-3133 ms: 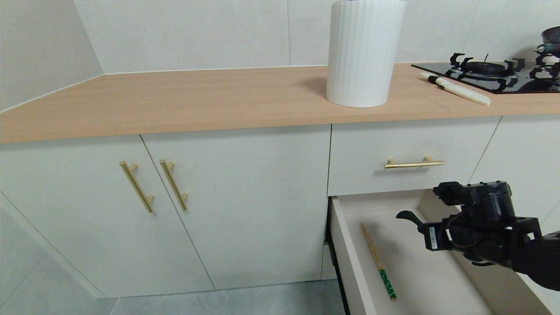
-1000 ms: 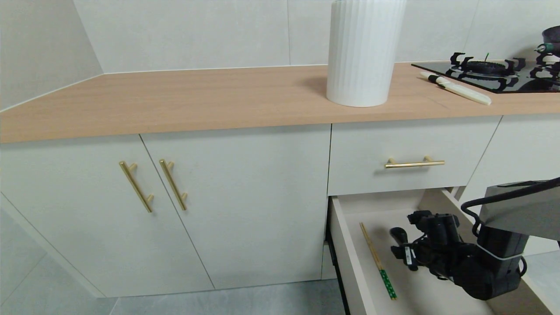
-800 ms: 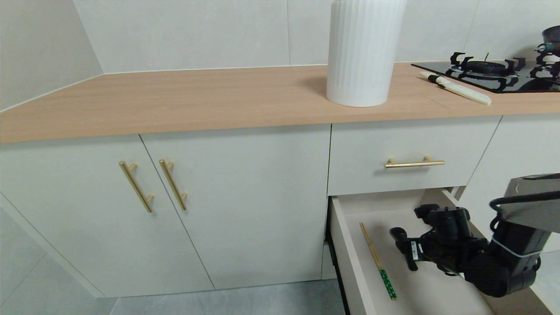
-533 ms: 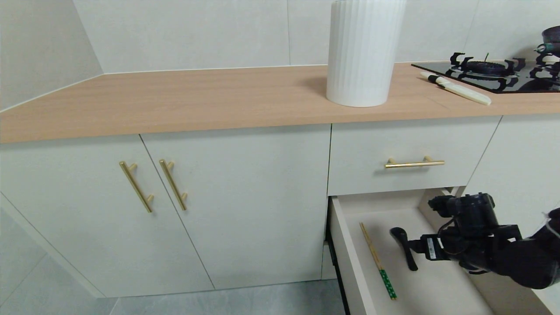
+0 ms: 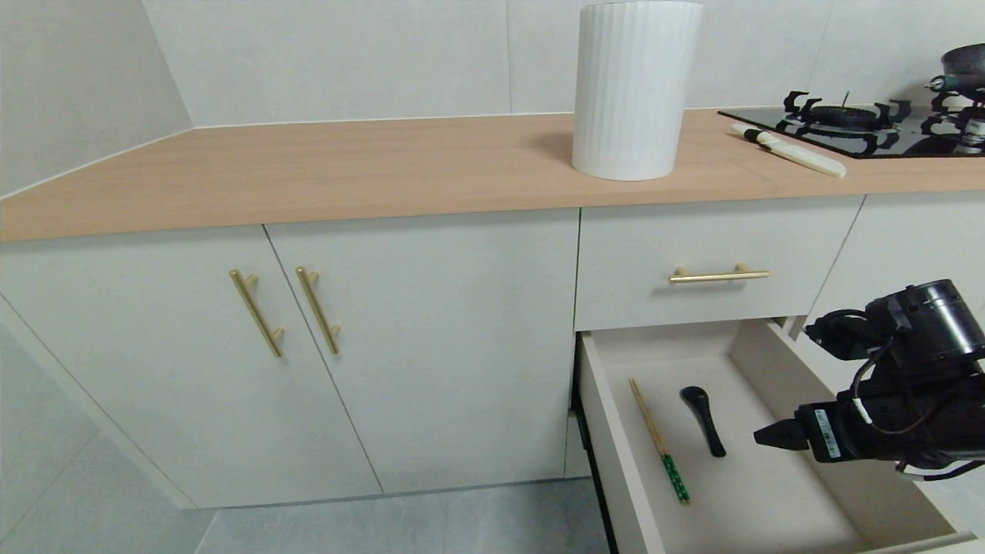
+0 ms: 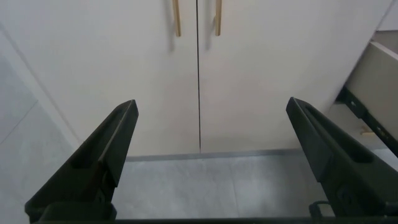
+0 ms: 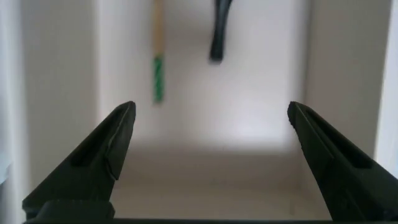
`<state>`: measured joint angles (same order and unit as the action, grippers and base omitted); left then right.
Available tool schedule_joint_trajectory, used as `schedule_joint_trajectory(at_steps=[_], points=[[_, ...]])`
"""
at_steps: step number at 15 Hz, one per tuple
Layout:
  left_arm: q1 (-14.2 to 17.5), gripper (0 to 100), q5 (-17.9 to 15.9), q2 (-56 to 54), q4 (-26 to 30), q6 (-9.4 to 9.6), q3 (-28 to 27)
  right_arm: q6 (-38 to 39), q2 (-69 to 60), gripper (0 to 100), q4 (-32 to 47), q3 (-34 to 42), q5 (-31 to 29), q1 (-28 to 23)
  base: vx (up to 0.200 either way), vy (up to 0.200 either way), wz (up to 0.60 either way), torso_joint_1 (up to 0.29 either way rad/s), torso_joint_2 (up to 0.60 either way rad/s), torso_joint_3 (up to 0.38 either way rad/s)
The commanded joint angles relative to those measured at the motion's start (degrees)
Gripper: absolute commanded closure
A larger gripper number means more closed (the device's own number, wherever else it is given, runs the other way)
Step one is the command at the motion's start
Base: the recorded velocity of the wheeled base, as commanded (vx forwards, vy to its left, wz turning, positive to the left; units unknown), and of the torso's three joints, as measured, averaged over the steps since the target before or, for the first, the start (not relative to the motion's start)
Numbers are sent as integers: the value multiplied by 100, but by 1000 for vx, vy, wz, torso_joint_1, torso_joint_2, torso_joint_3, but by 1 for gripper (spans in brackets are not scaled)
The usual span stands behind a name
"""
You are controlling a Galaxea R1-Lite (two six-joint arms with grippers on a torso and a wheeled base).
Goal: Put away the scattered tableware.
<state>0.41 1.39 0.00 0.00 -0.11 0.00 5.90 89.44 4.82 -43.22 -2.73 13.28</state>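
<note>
Head view: holding right gripper [image 5: 772,437] apart, empty, above pulled-out pale drawer [image 5: 613,431]; storing black spoon [image 5: 702,419] beside green-tipped wooden chopsticks [image 5: 658,450] inside; risking clipping drawer wall, overlooking cream knife [image 5: 785,150] on wooden table [image 5: 346,161].

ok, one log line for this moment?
right gripper: open, over open drawer | black spoon: lying in drawer beside chopsticks, not held | left gripper: open, facing cabinet doors
</note>
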Motion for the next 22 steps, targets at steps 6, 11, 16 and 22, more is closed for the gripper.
schedule_joint_trajectory(at_steps=[6,11,16,22], points=[[2,0,2,0,0,-7,0,-28,-146,0,1505,-556,150,351,-100,0,0,-3,1,2],[2,0,2,0,0,-7,0,-63,381,0,2770,-917,150,685,0,0,0,0,0,0],[2,0,2,0,0,-7,0,69,987,0,3728,-1400,124,861,0,0,0,0,0,0],[2,0,2,0,0,-7,0,596,1357,0,3790,-1655,62,808,0,0,0,0,0,0]])
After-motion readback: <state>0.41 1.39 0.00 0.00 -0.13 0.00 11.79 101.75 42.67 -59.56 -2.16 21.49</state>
